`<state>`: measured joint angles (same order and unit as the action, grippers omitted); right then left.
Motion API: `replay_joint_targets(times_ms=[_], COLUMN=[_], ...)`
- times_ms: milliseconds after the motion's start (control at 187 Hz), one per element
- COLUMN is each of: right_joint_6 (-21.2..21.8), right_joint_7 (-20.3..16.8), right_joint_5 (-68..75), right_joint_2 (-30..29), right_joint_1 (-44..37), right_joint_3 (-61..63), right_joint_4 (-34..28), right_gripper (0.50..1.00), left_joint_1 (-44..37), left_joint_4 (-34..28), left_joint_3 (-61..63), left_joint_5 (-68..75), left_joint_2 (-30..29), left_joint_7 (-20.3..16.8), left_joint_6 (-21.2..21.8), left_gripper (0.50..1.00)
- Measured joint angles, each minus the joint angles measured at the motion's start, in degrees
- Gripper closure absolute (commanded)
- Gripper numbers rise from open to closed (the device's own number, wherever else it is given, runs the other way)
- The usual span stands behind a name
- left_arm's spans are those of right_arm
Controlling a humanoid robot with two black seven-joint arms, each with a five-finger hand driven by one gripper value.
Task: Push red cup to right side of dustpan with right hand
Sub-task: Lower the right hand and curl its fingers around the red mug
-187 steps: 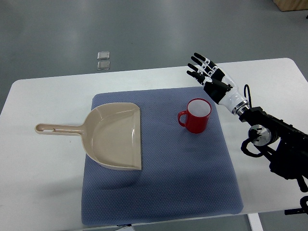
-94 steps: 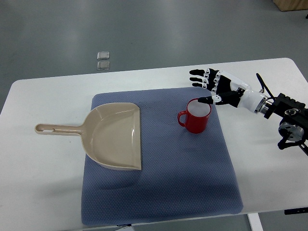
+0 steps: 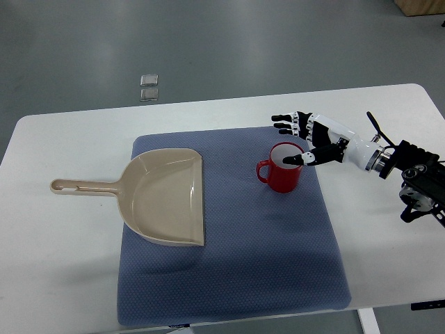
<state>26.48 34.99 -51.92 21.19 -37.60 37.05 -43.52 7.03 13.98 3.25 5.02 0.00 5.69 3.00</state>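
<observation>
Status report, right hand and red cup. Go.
Right hand open, fingers spread at the red ceramic cup's right rim. Cup upright on blue mat, apart from tan plastic dustpan. Path between them clear.

top view | single camera | steep downward look from robot's side | table (image 3: 62, 132) sides cut off

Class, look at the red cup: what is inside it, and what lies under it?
The red cup shows only a white interior; the right hand's thumb overlaps its rim. It stands on the blue textured mat.
</observation>
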Motion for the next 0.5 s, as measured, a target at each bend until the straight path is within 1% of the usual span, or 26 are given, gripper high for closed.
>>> replay_joint_targets(times_ms=[187,502], right_joint_6=[-1.57,-1.72], right_joint_7=[0.01,0.01], right_joint_5=[-0.03,0.06], right_joint_2=[-0.07,-0.25], right_joint_1=[0.22,0.68], right_joint_3=[-1.38,-1.90], right_joint_4=[0.26,0.28], right_gripper=[0.566,0.566], left_joint_1=[0.00,0.00], left_joint_4=[0.00,0.00], left_joint_3=[0.00,0.00], left_joint_5=[0.00,-0.03], left_joint_2=[0.00,0.00], left_joint_7=[0.00,0.00], left_joint_6=[-0.01,-0.01], left_gripper=[0.500,0.500])
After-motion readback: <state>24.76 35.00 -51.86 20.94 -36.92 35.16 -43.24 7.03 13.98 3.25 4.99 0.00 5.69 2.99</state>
